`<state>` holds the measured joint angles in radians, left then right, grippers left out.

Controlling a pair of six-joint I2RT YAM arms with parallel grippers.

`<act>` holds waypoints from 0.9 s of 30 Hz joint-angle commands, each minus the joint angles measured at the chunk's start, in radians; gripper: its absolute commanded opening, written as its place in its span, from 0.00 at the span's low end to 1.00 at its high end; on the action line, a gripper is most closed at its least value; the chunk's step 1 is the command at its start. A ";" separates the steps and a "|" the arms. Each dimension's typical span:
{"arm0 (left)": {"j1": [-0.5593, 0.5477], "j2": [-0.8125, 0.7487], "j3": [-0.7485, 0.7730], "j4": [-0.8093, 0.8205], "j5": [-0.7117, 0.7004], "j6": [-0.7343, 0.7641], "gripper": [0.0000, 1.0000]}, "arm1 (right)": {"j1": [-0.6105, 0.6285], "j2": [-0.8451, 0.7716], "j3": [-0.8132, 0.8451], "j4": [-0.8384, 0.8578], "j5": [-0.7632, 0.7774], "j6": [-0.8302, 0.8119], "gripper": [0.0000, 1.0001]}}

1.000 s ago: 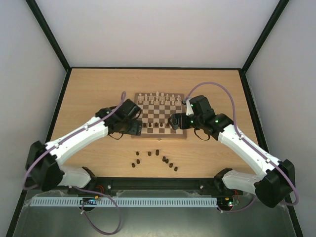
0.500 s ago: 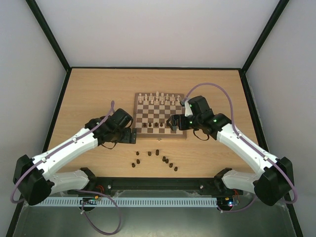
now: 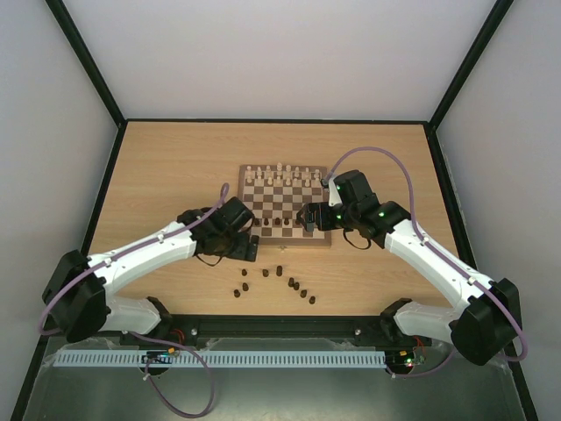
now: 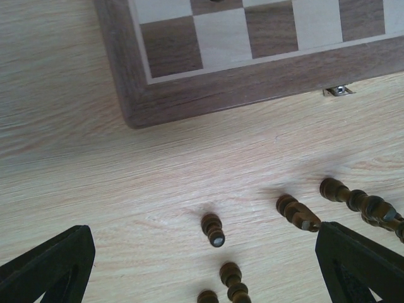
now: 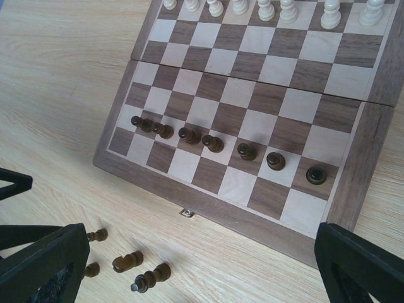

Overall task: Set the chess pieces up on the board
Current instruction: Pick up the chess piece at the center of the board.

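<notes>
Wooden and checkered in light and dark brown, the square chessboard is lying at the centre of your top view, on the pale wooden bench. Pale cream chess pieces are standing along the board's upper edge. A row of dark brown pawns is standing one rank in from its lower edge. More dark brown pieces are lying scattered on the bench below the board. Your left gripper is hovering just off the board's lower left corner, above the scattered pieces, its jaws standing wide apart and holding nothing. Your right gripper is hanging over the board's lower right part, its jaws also wide apart and empty.
</notes>
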<state>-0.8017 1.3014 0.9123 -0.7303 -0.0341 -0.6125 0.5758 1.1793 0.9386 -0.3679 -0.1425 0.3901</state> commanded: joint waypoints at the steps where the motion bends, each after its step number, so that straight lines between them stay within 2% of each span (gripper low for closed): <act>1: -0.020 0.042 -0.011 0.046 0.026 -0.001 0.99 | 0.000 -0.003 -0.006 -0.015 0.019 0.001 0.99; 11: -0.063 0.051 -0.067 0.045 0.008 -0.033 0.96 | -0.001 0.002 -0.008 -0.007 0.018 0.000 0.99; 18: -0.101 0.004 -0.091 0.053 -0.018 -0.063 0.96 | -0.001 0.006 0.001 -0.035 0.061 0.001 0.99; 27: -0.117 0.031 -0.098 0.074 -0.010 -0.073 0.97 | -0.001 0.021 0.009 -0.034 0.059 -0.001 0.99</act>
<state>-0.9062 1.3228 0.8234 -0.6613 -0.0349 -0.6674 0.5758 1.1873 0.9386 -0.3691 -0.0910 0.3901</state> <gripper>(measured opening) 0.966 0.987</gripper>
